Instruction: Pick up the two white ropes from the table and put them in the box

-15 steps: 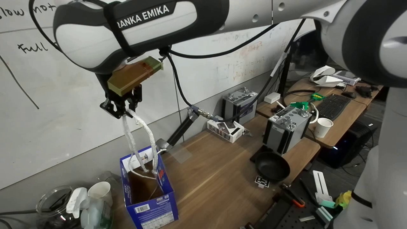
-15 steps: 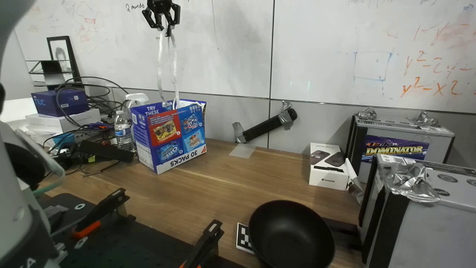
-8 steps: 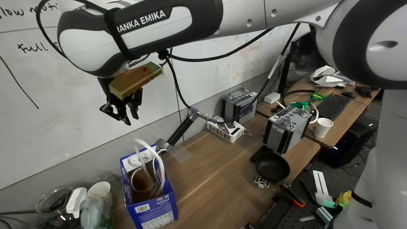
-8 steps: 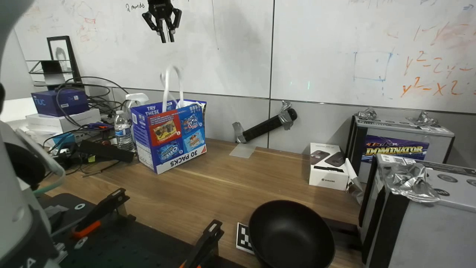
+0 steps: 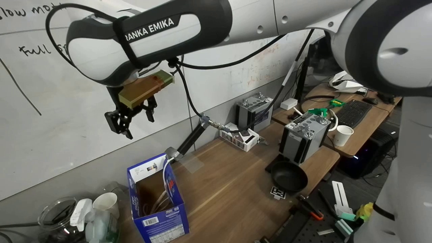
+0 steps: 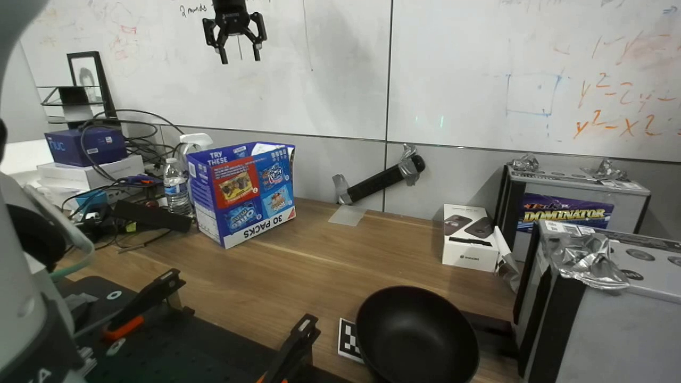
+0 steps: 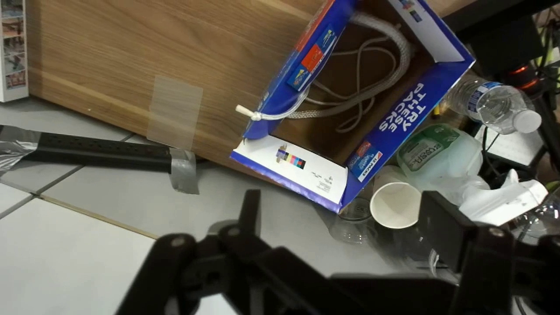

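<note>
White ropes [image 7: 404, 50] lie looped inside the blue box [image 7: 404, 109], thick braided and thin lengths both showing, upper right of the wrist view; one knotted end pokes out over the rim. Box upright on the brown table [image 5: 222, 195], lower left in an exterior view. Gripper [image 6: 241, 59] well above it, top of frame and left of centre in an exterior view: fingers spread wide, holding nothing. Paper cup [image 7: 396, 205] and spray bottle [image 7: 444, 157] beside the box, right of centre in the wrist view; water bottle [image 7: 494, 103] near the right edge. Black pan [image 6: 417, 335] bottom, right of centre in an exterior view, marker card [image 6: 348, 340] just beside it. White carton [image 6: 468, 247] and two grey cases [image 6: 606, 335] at right, same frame. Black bar [image 6: 378, 183] taped to the grey wall [image 6: 452, 178], mid-frame.
</note>
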Tool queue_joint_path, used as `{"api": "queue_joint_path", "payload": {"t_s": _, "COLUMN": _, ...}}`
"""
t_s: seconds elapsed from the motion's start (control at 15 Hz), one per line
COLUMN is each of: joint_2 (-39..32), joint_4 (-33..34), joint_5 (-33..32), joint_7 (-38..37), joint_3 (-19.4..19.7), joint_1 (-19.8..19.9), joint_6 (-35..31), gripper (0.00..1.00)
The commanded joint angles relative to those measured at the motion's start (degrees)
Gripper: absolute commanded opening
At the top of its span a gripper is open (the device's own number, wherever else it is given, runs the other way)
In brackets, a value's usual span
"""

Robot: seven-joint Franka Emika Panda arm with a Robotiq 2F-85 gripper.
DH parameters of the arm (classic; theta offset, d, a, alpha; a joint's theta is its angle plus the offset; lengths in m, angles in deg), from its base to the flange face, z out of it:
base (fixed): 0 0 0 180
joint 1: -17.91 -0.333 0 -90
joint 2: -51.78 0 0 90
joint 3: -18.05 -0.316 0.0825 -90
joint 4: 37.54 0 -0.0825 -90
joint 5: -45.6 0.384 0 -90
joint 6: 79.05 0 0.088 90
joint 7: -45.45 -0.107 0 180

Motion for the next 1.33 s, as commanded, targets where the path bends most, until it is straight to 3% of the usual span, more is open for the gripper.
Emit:
{"api": "queue_joint_path", "payload": {"t_s": 0.0, "joint_2": 0.28, "joint_4": -1.01, "joint_5": 0.1, "joint_7": -0.22, "joint_3": 0.95, "joint_1": -0.01, "joint_6": -0.55, "gripper": 1.0}}
{"api": "queue_joint_path", "payload": {"t_s": 0.47, "joint_2": -0.51, "joint_4": -6.49, "joint_5": 1.97, "joint_7": 0.22, "joint_3": 2.31, "joint_1": 1.73, "joint_6": -3.65, "gripper": 1.0}}
{"api": "queue_joint_path", "payload": {"t_s": 1.27, "joint_2": -3.02, "joint_4": -20.95, "joint_5": 2.95, "joint_7": -1.57, "joint_3": 5.4, "joint_1": 5.4, "joint_6": -18.72, "gripper": 1.0}}
